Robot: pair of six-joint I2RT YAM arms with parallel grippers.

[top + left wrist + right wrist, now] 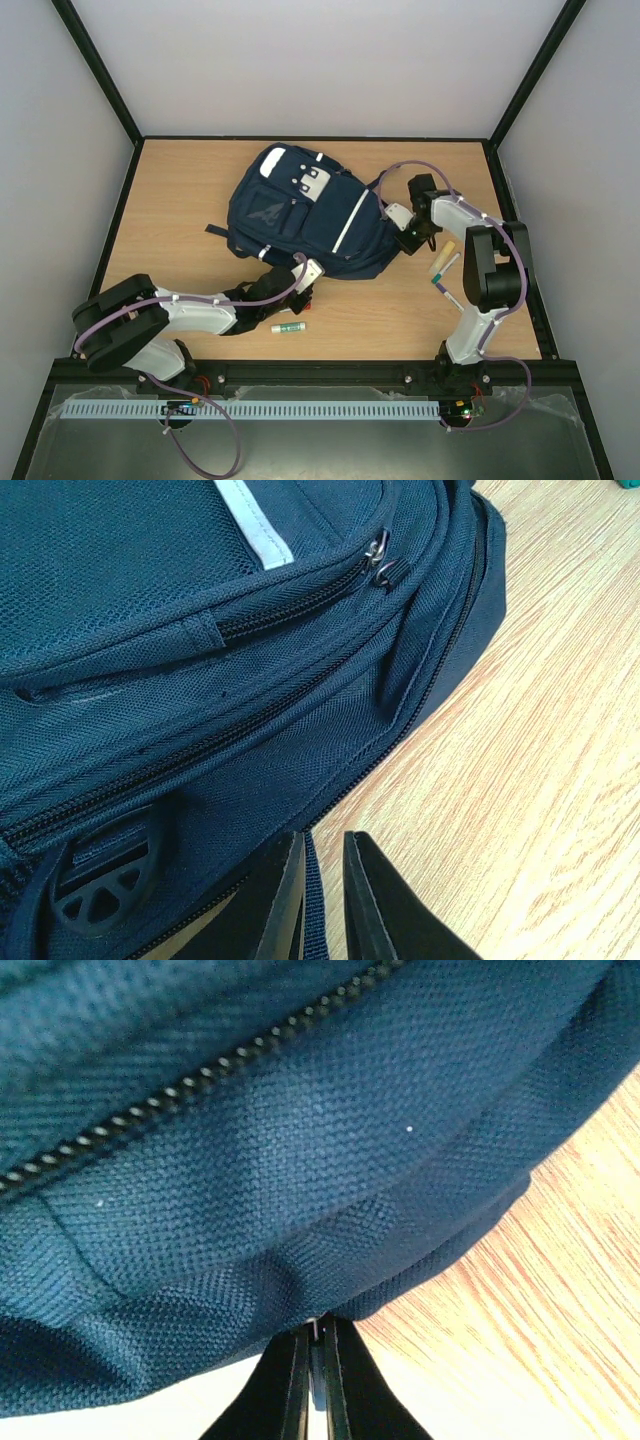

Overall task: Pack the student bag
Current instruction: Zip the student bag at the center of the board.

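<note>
- Navy-blue fabric fills both wrist views. The student bag (300,215) lies flat on the wooden table (180,200) between the two grippers, and each wrist view cuts off most of it.
- The left gripper (323,842) is at the bag's near edge. Its fingers stand slightly apart and a thin blue strap (316,880) runs between them. Whether they pinch the strap, I cannot tell.
- Just above this gripper a closed zipper (200,748) crosses the bag. A black plastic piece (105,875) to its left is half hidden.
- The right gripper (315,1332) is clenched, with its tips touching the bag's lower fold. Whether cloth is caught there is hard to make out.
- A glue stick (288,327) lies beside the left gripper. Some pens (445,265) near the right gripper are too small to tell apart.
</note>
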